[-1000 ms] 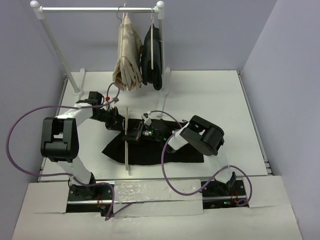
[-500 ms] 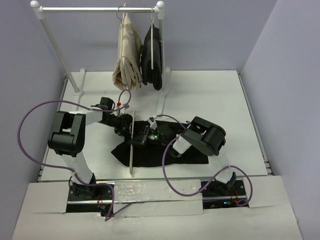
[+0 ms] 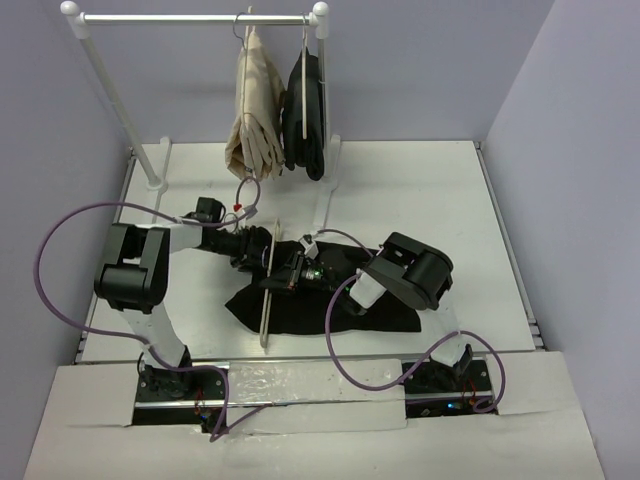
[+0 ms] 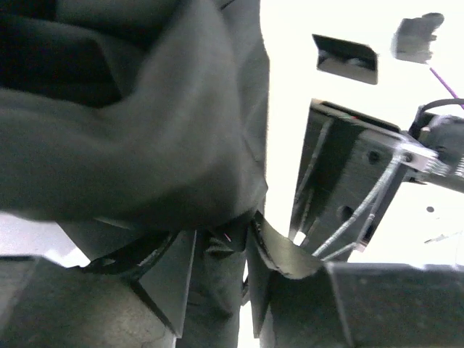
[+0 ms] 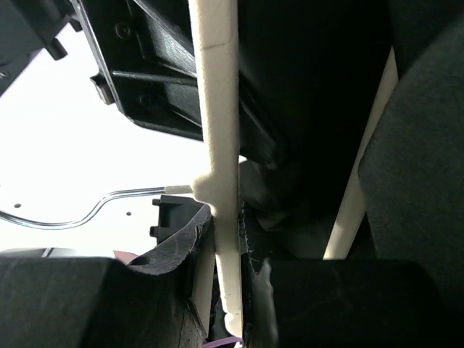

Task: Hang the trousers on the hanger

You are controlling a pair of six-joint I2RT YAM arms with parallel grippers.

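Observation:
The black trousers (image 3: pixel 345 290) lie crumpled on the white table between the arms. The cream hanger (image 3: pixel 268 285) stands on edge across their left end. My right gripper (image 3: pixel 285 277) is shut on the hanger; the right wrist view shows its jaws clamped on the cream bar (image 5: pixel 219 145), with the metal hook (image 5: pixel 109 203) to the left. My left gripper (image 3: pixel 258 258) reaches in from the left and is part open around a fold of the trousers; the left wrist view shows black cloth (image 4: pixel 145 130) between its jaws, with the right gripper's body close behind.
A white rail (image 3: pixel 195 18) stands at the back with beige trousers (image 3: pixel 255 110) and a smaller black garment (image 3: pixel 308 115) on hangers. Its feet (image 3: pixel 325 190) rest on the table. Purple cables (image 3: pixel 60 270) loop beside both arms.
My left arm has swung right and its gripper has closed in on the trousers' left end. The hanger and the trousers have shifted slightly right with the right gripper.

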